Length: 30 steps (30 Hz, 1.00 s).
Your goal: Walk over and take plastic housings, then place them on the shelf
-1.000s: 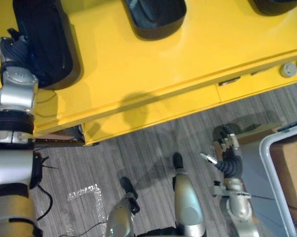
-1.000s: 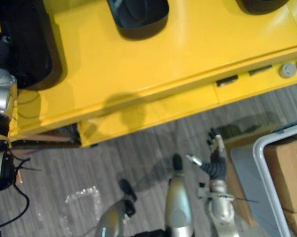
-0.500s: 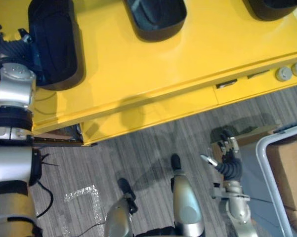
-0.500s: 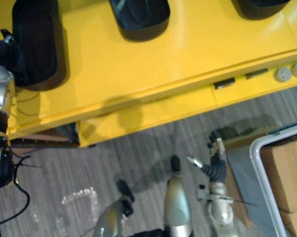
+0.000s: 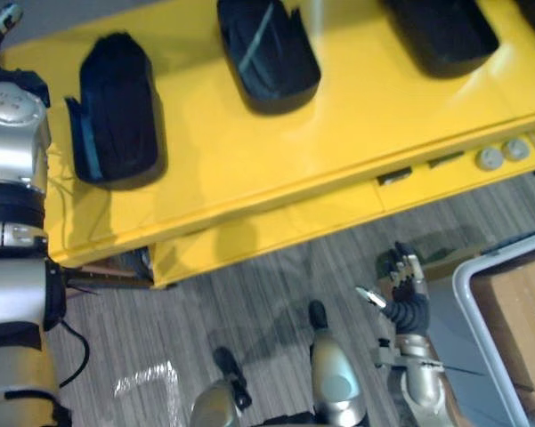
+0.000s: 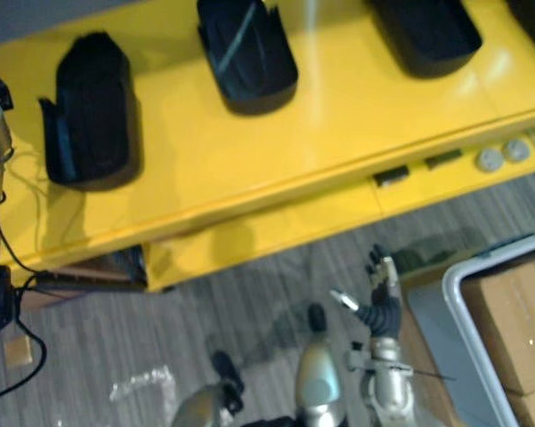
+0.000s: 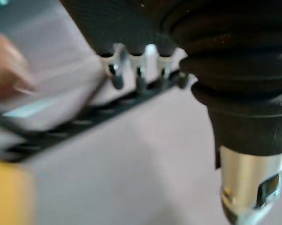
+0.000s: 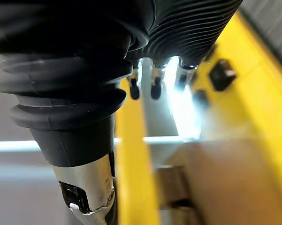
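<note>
— Well, edges first?

— Long yellow desk across the top, front edge slanting from low at the left to higher at the right. Two round grey knobs on the lower front ledge, near the right end. Below that edge, open grey striped floor, with a scrap of crumpled clear film low at the left.

— And on the right?

— White-rimmed bin with brown cardboard boxes inside, crowding the lower right corner, just beside the right hand. Free floor otherwise between desk front and bin.

— Now the goods?

— Four black plastic housings in a row on the desk top, apart from one another, bare yellow between them: left housing near the desk's left end, right housing up toward the far edge.

— Against the fingers?

— Left hand up at the far left corner, past the desk's end, near the left housing yet apart from it; fingers loose and fairly straight in the left wrist view, closed on nothing. Right hand down over the floor, below the desk front, well apart from every housing; fingers relaxed there too, thumb splayed to the side, palm empty.
</note>
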Available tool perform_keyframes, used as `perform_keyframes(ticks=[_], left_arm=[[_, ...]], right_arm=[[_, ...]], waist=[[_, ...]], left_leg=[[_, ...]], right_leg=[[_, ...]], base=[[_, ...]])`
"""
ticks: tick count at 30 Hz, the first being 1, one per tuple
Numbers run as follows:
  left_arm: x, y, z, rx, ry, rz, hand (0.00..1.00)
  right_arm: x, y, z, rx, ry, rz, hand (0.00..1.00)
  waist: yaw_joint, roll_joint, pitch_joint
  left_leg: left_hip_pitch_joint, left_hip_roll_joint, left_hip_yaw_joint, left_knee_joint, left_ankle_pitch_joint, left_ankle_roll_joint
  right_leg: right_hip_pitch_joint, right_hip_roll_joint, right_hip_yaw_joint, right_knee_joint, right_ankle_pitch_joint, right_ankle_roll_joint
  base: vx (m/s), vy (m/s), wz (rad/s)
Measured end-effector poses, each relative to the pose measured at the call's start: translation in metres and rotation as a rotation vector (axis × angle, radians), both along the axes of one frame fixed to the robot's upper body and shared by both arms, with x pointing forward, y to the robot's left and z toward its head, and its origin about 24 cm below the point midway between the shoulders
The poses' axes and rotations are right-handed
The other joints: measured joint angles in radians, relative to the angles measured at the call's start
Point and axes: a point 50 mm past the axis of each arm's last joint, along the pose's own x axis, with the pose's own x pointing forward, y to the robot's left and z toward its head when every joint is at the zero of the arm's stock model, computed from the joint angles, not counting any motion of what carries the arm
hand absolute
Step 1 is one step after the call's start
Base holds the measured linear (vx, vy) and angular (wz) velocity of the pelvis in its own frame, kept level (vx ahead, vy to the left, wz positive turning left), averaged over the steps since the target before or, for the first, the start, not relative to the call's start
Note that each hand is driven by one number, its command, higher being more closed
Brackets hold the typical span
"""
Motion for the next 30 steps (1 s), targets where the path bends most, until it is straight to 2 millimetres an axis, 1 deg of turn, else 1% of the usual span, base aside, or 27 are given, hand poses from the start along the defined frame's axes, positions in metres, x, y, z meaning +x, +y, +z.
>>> perform_keyframes(ticks=[1,2,3,4,5,6,7,8,9,10,11,12,13,14,15,16,17,18,19,21,22,23,24,26,28,30], left_arm=[[-0.001,-0.004,0.003,0.007,-0.028,-0.033,0.00],[-0.006,-0.012,0.009,0.031,-0.093,-0.112,0.00],[-0.010,-0.022,0.010,0.065,-0.138,-0.202,0.00],[-0.012,-0.026,0.007,0.084,-0.143,-0.247,0.00],[-0.017,-0.033,-0.002,0.111,-0.147,-0.333,0.00],[-0.024,-0.035,-0.012,0.123,-0.147,-0.391,1.00],[-0.029,-0.035,-0.019,0.121,-0.147,-0.423,1.00],[-0.038,-0.036,-0.036,0.106,-0.138,-0.492,1.00],[-0.048,-0.039,-0.056,0.075,-0.129,-0.563,1.00],[-0.053,-0.042,-0.068,0.061,-0.119,-0.594,1.00],[-0.065,-0.046,-0.094,0.021,-0.083,-0.657,1.00],[-0.076,-0.051,-0.122,-0.024,-0.031,-0.706,1.00],[-0.083,-0.054,-0.138,-0.053,0.002,-0.734,1.00],[-0.097,-0.059,-0.166,-0.106,0.076,-0.775,1.00],[-0.111,-0.062,-0.191,-0.159,0.149,-0.796,1.00],[-0.117,-0.063,-0.202,-0.185,0.181,-0.802,1.00],[-0.128,-0.064,-0.220,-0.231,0.233,-0.811,1.00],[-0.133,-0.064,-0.226,-0.251,0.252,-0.813,1.00],[-0.147,-0.067,-0.243,-0.296,0.303,-0.832,1.00],[-0.154,-0.072,-0.255,-0.332,0.340,-0.858,1.00],[-0.157,-0.079,-0.262,-0.353,0.365,-0.899,1.00],[-0.158,-0.083,-0.265,-0.360,0.377,-0.921,1.00],[-0.158,-0.088,-0.270,-0.365,0.392,-0.953,1.00],[-0.157,-0.093,-0.277,-0.381,0.407,-0.984,1.00],[-0.156,-0.094,-0.282,-0.393,0.426,-0.993,1.00],[-0.150,-0.099,-0.289,-0.409,0.446,-1.015,1.00]], right_arm=[[-0.002,0.000,-0.001,0.001,0.007,-0.001,0.00],[-0.004,0.000,-0.003,0.001,0.016,0.001,0.00],[-0.004,0.001,-0.003,-0.004,0.019,0.008,0.00],[-0.005,0.001,-0.004,-0.005,0.021,0.009,0.00],[-0.006,0.001,-0.004,-0.006,0.024,0.009,0.00],[-0.005,0.000,-0.004,-0.008,0.022,0.009,0.00],[-0.005,0.000,-0.004,-0.008,0.023,0.008,0.00],[-0.007,0.000,-0.005,-0.011,0.029,0.004,0.00],[-0.008,0.000,-0.006,-0.018,0.037,-0.005,0.00],[-0.010,-0.001,-0.007,-0.022,0.043,-0.014,0.00],[-0.013,-0.001,-0.009,-0.023,0.056,-0.031,0.00],[-0.016,-0.001,-0.011,-0.015,0.068,-0.048,0.00],[-0.017,-0.002,-0.012,-0.012,0.076,-0.056,0.00],[-0.021,-0.003,-0.015,-0.005,0.095,-0.075,0.00],[-0.023,-0.003,-0.017,0.002,0.108,-0.090,0.00],[-0.024,-0.004,-0.018,0.003,0.113,-0.094,0.00],[-0.026,-0.004,-0.019,0.009,0.124,-0.105,0.00],[-0.027,-0.004,-0.020,0.013,0.129,-0.109,0.00],[-0.030,-0.004,-0.022,0.016,0.140,-0.113,0.00],[-0.032,-0.005,-0.023,0.014,0.150,-0.117,0.00],[-0.036,-0.007,-0.025,0.012,0.166,-0.122,0.00],[-0.038,-0.007,-0.026,0.010,0.173,-0.124,0.00],[-0.040,-0.009,-0.028,0.004,0.184,-0.123,0.00],[-0.043,-0.011,-0.031,-0.015,0.206,-0.113,0.00],[-0.044,-0.014,-0.033,-0.028,0.218,-0.113,0.00],[-0.046,-0.018,-0.038,-0.044,0.242,-0.119,0.00]], waist=[[0.000,0.003,-0.018],[0.003,0.006,-0.041],[0.010,0.011,-0.059],[0.012,0.015,-0.073],[0.017,0.025,-0.099],[0.023,0.035,-0.108],[0.023,0.041,-0.113],[0.024,0.056,-0.133],[0.033,0.065,-0.146],[0.046,0.067,-0.154],[0.072,0.067,-0.170],[0.083,0.061,-0.176],[0.086,0.057,-0.179],[0.106,0.049,-0.190],[0.133,0.041,-0.194],[0.141,0.038,-0.196],[0.152,0.033,-0.201],[0.156,0.032,-0.205],[0.164,0.029,-0.213],[0.164,0.035,-0.223],[0.165,0.042,-0.231],[0.165,0.046,-0.236],[0.164,0.054,-0.243],[0.161,0.066,-0.250],[0.158,0.069,-0.252],[0.157,0.075,-0.254]], left_leg=[[0.003,0.000,-0.001,-0.005,0.000,0.000],[0.022,0.000,-0.002,-0.011,0.000,0.000],[0.034,-0.001,-0.002,-0.012,0.000,0.000],[0.034,-0.001,-0.002,-0.011,0.000,0.000],[0.043,-0.001,-0.004,-0.016,0.000,0.000],[0.068,0.000,-0.005,-0.029,0.000,0.000],[0.068,0.000,-0.009,-0.032,0.000,0.000],[0.068,0.000,-0.025,-0.041,0.000,0.000],[0.068,0.000,-0.030,-0.044,0.000,0.000],[0.068,0.000,-0.033,-0.044,0.000,0.000],[0.066,0.000,-0.040,-0.044,0.000,0.000],[0.065,0.000,-0.061,-0.044,0.000,0.000],[0.067,0.000,-0.076,-0.045,0.000,0.000],[0.063,0.001,-0.083,-0.047,0.001,-0.002],[0.061,0.002,-0.083,-0.048,0.001,-0.002],[0.059,0.002,-0.085,-0.051,0.002,-0.003],[0.058,0.000,-0.096,-0.060,0.005,-0.008],[0.053,-0.001,-0.103,-0.060,0.005,-0.008],[0.048,-0.003,-0.108,-0.063,0.007,-0.005],[0.046,-0.006,-0.106,-0.078,0.015,-0.003],[0.047,-0.007,-0.106,-0.084,0.019,-0.001],[0.048,-0.007,-0.106,-0.085,0.020,-0.002],[0.048,-0.007,-0.106,-0.085,0.021,-0.003],[0.046,-0.007,-0.103,-0.085,0.024,-0.008],[0.046,-0.007,-0.099,-0.085,0.025,-0.008],[0.043,-0.006,-0.091,-0.081,0.025,-0.009]], right_leg=[[0.009,0.000,-0.006,-0.010,0.000,0.000],[0.029,0.000,-0.014,-0.025,0.001,0.001],[0.054,-0.001,-0.021,-0.039,0.001,0.001],[0.064,-0.003,-0.029,-0.047,0.001,0.001],[0.079,-0.002,-0.038,-0.057,0.001,0.001],[0.101,0.001,-0.047,-0.063,0.001,0.001],[0.111,0.001,-0.057,-0.067,0.001,0.001],[0.119,0.001,-0.069,-0.070,0.001,0.002],[0.127,0.000,-0.088,-0.072,0.001,0.002],[0.128,-0.001,-0.089,-0.073,0.001,0.002],[0.130,-0.001,-0.094,-0.076,0.001,0.002],[0.150,-0.002,-0.119,-0.087,0.001,0.002],[0.161,-0.002,-0.136,-0.092,0.001,0.002],[0.163,-0.001,-0.147,-0.095,0.001,0.002],[0.163,0.000,-0.150,-0.096,0.001,0.003],[0.165,0.000,-0.155,-0.096,0.001,0.004],[0.168,-0.003,-0.168,-0.097,0.001,0.004],[0.169,-0.003,-0.172,-0.097,0.001,0.004],[0.167,-0.006,-0.176,-0.099,-0.002,-0.001],[0.162,-0.007,-0.175,-0.099,-0.003,0.000],[0.161,-0.007,-0.176,-0.099,-0.003,0.000],[0.160,-0.007,-0.176,-0.099,-0.002,0.000],[0.159,-0.006,-0.175,-0.099,-0.002,0.000],[0.154,-0.006,-0.172,-0.099,-0.001,0.002],[0.147,-0.005,-0.168,-0.099,0.003,0.008],[0.138,-0.005,-0.162,-0.099,0.004,0.010]], base=[[0.10,-0.002,0.14],[0.11,-0.003,0.12],[0.10,-0.001,0.11],[0.07,-0.002,0.14],[0.07,-0.008,0.14],[0.06,-0.010,0.13],[0.05,-0.012,0.20],[0.01,-0.004,0.30],[0.01,-0.001,0.29],[-0.01,0.001,0.18],[-0.02,-0.009,0.26],[-0.02,-0.016,0.38],[-0.03,-0.021,0.49],[-0.05,-0.014,0.32],[-0.08,-0.013,0.22],[-0.08,-0.008,0.20],[-0.09,-0.004,0.23],[-0.10,0.003,0.24],[-0.10,0.005,0.10],[-0.06,0.002,0.01],[0.00,0.000,0.00],[0.00,0.000,0.00],[0.00,0.000,0.00],[0.00,-0.002,-0.06],[0.01,-0.001,-0.08],[0.02,-0.001,-0.08]])
